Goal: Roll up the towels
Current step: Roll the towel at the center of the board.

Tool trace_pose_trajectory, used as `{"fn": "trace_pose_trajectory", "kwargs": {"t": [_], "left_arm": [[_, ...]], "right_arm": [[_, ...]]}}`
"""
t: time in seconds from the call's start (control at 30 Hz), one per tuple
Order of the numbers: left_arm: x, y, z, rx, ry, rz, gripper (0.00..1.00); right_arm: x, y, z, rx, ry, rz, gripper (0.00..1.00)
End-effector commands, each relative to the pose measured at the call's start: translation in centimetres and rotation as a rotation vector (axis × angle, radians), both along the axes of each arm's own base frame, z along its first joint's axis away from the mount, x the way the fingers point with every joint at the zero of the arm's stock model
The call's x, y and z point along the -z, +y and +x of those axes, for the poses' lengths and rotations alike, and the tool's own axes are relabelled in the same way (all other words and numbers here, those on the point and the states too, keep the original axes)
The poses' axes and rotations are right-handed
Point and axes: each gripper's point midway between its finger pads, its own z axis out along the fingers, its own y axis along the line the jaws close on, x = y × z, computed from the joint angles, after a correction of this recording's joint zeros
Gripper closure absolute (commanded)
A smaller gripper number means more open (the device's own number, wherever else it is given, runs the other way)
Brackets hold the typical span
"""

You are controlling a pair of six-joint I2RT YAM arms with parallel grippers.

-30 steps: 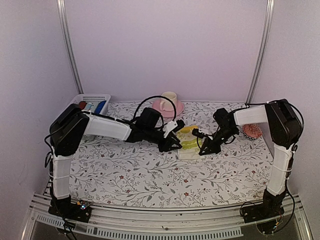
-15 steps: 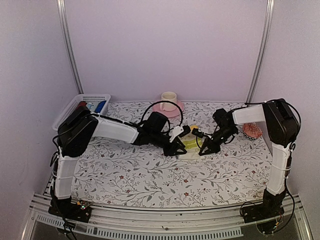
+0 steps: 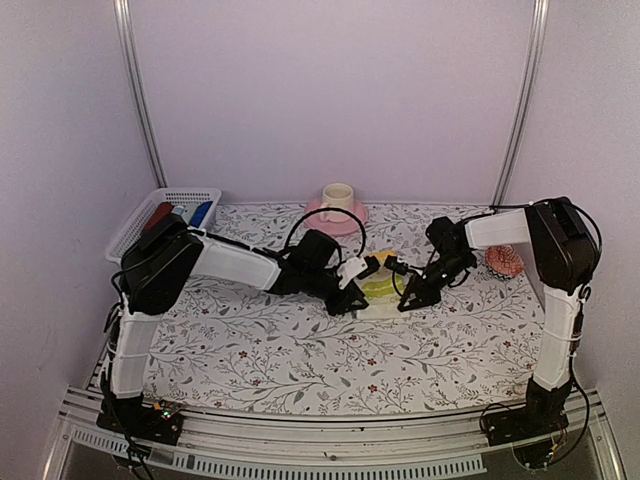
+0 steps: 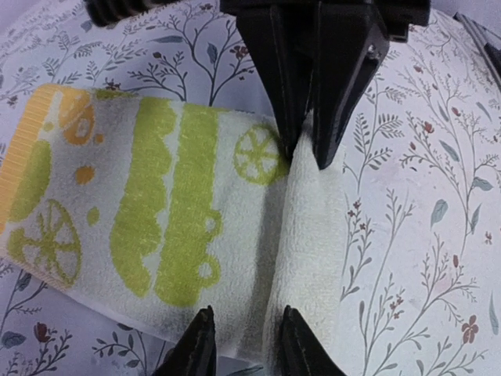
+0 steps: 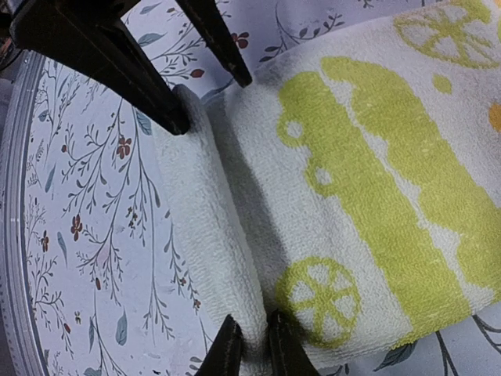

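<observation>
The rolled near edge of the pale yellow printed towel [image 4: 156, 204] runs between the left hand [image 4: 246, 319] and right hand [image 5: 252, 323], the right pinching one end, the left part open at the other, flat cloth lying beyond.

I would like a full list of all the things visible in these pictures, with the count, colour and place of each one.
printed towel: one, pale yellow with green and orange marks, table centre, one edge folded over
basket: one, white, far left corner
cloth rolls: at least two, dark red and blue, in the basket
saucer: one, pink, far centre
cup: one, cream, on the saucer
small patterned object: one, red and white, right side, too small to identify
table: one, white floral cover
left arm: one, black and white, reaching from left
right arm: one, black and white, reaching from right
left gripper: black, part open at the towel's fold
right gripper: black, shut on the fold's other end
</observation>
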Motion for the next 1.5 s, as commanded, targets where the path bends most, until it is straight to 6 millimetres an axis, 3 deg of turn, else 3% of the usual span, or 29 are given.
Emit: {"fn": "trace_pose_trajectory", "kwargs": {"t": [0.0,0.23,0.4,0.5,0.73,0.83,0.9,0.93,1.2,1.47], "left_arm": [[1.2,-0.1,0.6,-0.033,-0.03,0.047,0.71],[2.5,0.0,0.3,-0.034,-0.027,0.087,0.71],[3.1,0.0,0.1,-0.03,-0.038,0.109,0.71],[3.1,0.0,0.1,-0.03,-0.039,0.112,0.71],[3.0,-0.1,-0.1,-0.022,-0.034,0.108,0.71],[3.0,0.0,-0.1,-0.024,-0.033,0.108,0.71],[2.9,0.0,-0.1,-0.024,-0.034,0.108,0.71],[2.8,0.0,-0.1,-0.024,-0.034,0.107,0.71],[2.9,-0.1,-0.2,-0.024,-0.029,0.101,0.71],[2.9,0.0,-0.4,-0.02,-0.025,0.1,0.71]], "right_arm": [[-0.1,0.1,0.4,0.001,0.006,0.009,0.83],[-1.7,0.1,0.7,-0.005,-0.045,0.023,0.73],[-1.8,-0.1,1.0,-0.002,-0.062,0.011,0.7],[-2.5,-0.3,1.5,0.003,-0.104,0.007,0.7],[-6.5,-0.9,2.3,0.029,-0.214,0.08,0.69],[-7.3,-0.6,1.3,0.004,-0.189,0.131,0.79],[-7.0,-0.4,0.7,-0.019,-0.146,0.146,0.94],[-6.3,-0.3,0.4,-0.03,-0.116,0.149,0.96],[-3.3,0.1,-0.6,-0.054,0.056,0.157,0.97],[-1.2,-0.7,1.7,0.033,0.003,0.054,0.97]]}}
